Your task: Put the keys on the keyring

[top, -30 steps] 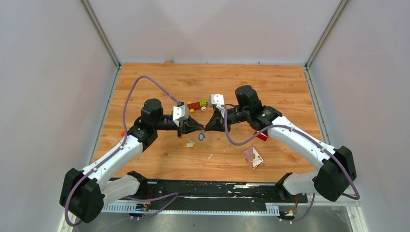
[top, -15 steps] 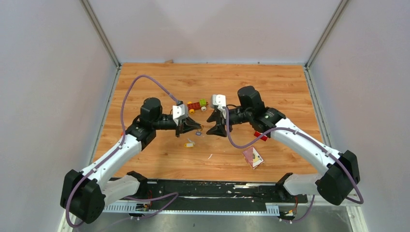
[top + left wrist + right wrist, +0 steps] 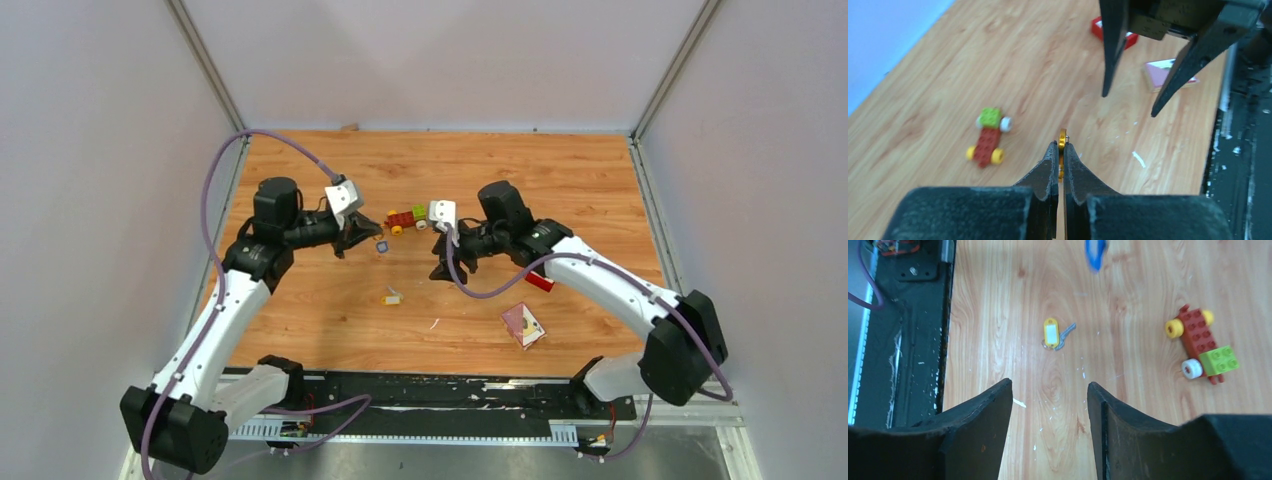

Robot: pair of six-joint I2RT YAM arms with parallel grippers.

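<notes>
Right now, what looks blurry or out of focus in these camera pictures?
Right wrist view: the blue plastic key head at the top edge is a blurred smear, while the yellow-headed metal key on the wooden table is sharp. Left wrist view: the thin gold wire ring pinched in the left fingers is crisp; the red-and-green brick toy car looks softer.

We're looking into a robotics lab test cell. Plain pale grey wall panels [image 3: 100, 150] box in three sides, framed by bare aluminium corner posts [image 3: 207, 68]. A wood-grain tabletop [image 3: 300, 310] is the work surface. Along its near edge runs a black mounting rail [image 3: 450, 392], with a white-and-black left robot arm [image 3: 215, 335] and a matching right robot arm [image 3: 615, 288] rising from it (thin purple cables [image 3: 208, 190] loop loose along both). A small red-and-green brick toy car [image 3: 407, 217] lies out as a prop.
</notes>
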